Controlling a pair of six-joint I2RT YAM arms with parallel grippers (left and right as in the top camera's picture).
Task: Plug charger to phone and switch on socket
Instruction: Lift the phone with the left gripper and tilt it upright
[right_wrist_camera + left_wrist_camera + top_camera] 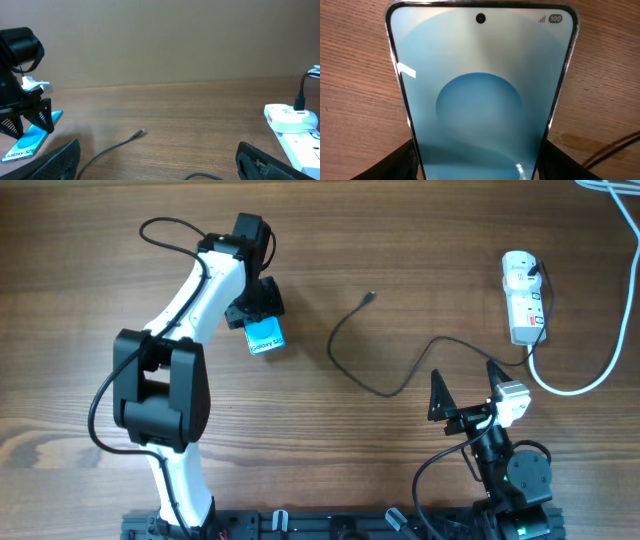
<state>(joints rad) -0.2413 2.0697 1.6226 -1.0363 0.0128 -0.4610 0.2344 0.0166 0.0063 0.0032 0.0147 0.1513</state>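
The phone (265, 337) has a cyan screen and a white "Galaxy S25" band. My left gripper (258, 313) is shut on it at the table's upper left; its screen fills the left wrist view (480, 90), and it shows tilted in the right wrist view (30, 137). The charger, a thin black cable (345, 365), lies mid-table with its plug tip (370, 297) free; the tip also shows in the right wrist view (141, 132). The white socket strip (524, 297) lies at the right, seen too in the right wrist view (295, 125). My right gripper (465, 395) is open and empty, raised above the table, right of its middle.
A thick white lead (600, 370) loops from the socket strip toward the table's right edge. A black plug (300, 102) is seated in the strip. Bare wooden tabletop (400, 240) lies between the phone and the strip.
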